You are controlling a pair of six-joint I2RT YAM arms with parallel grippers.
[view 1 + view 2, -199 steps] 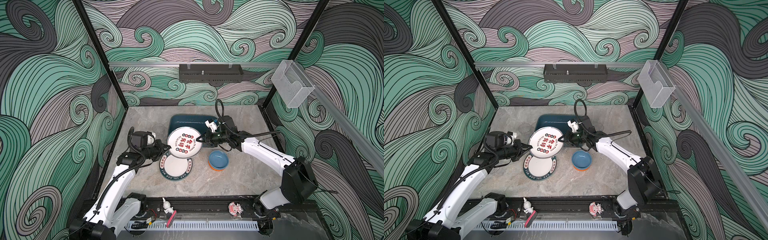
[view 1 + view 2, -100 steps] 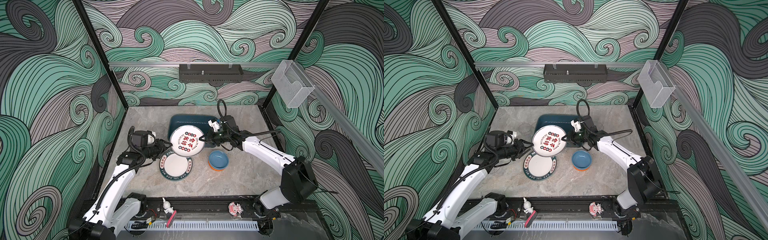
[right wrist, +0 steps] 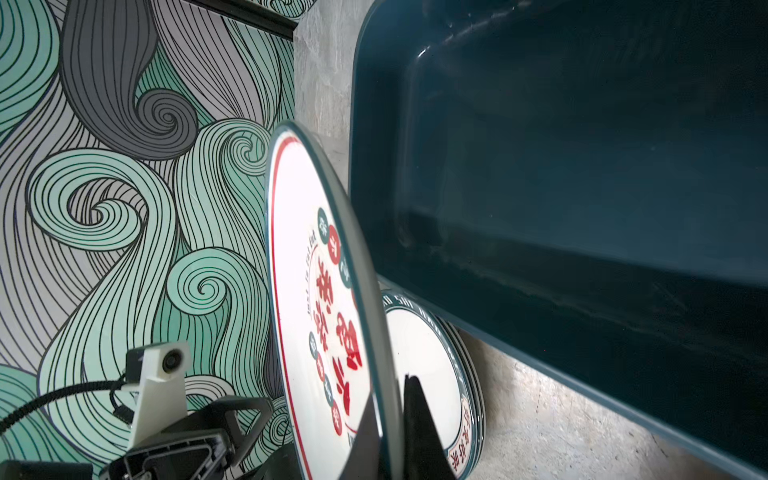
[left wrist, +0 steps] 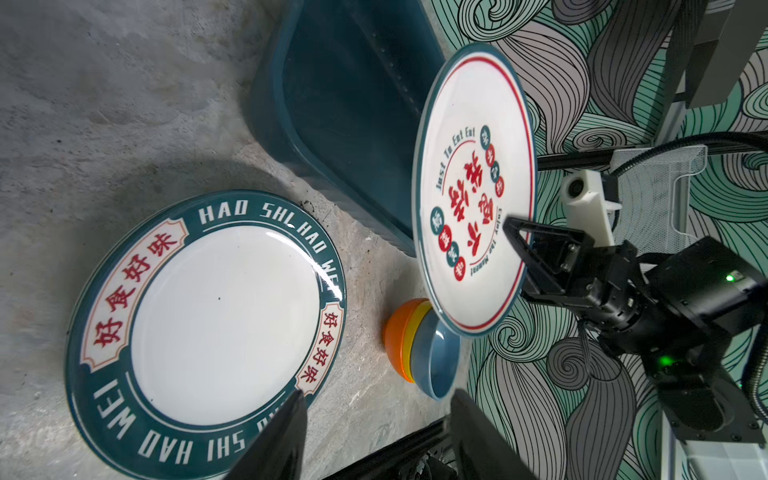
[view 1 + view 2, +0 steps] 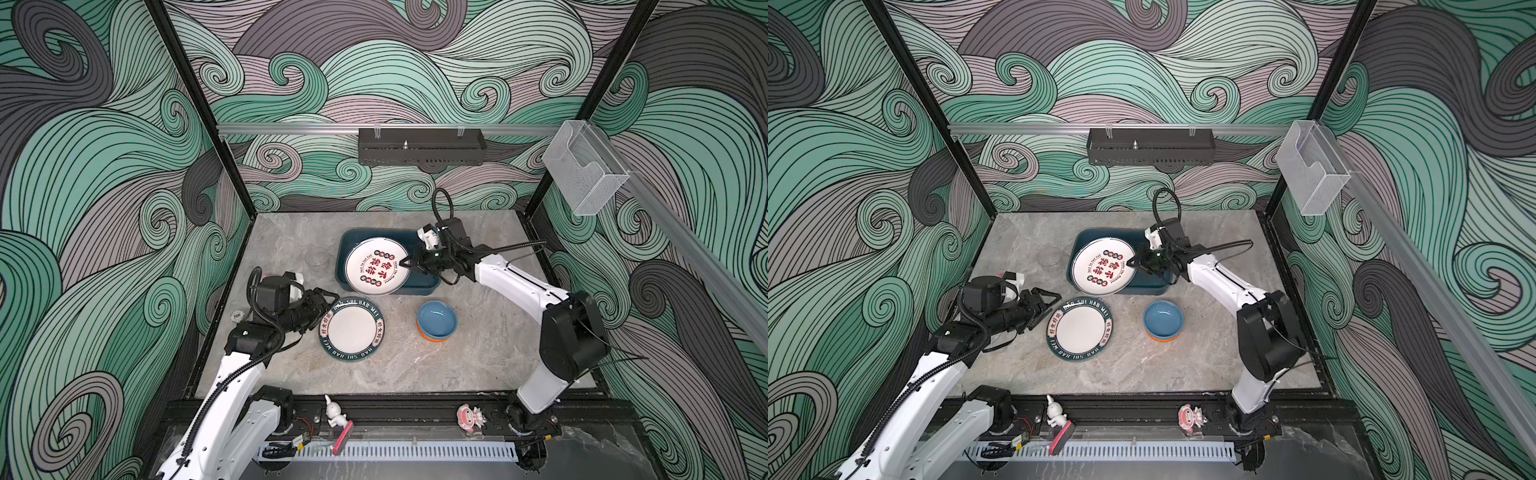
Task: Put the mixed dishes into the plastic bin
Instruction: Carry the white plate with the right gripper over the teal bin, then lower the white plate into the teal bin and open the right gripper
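Your right gripper [image 5: 405,264] clamping the red-character plate [image 5: 375,266] over the teal plastic bin [image 5: 420,286], your left gripper [image 5: 329,308] spread apart, empty, beside the blue-rimmed plate [image 5: 352,328]

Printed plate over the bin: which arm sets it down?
Right. The right tool is shut on the printed plate, tilted over the bin. The left tool is open, empty, beside the other plate on the table.
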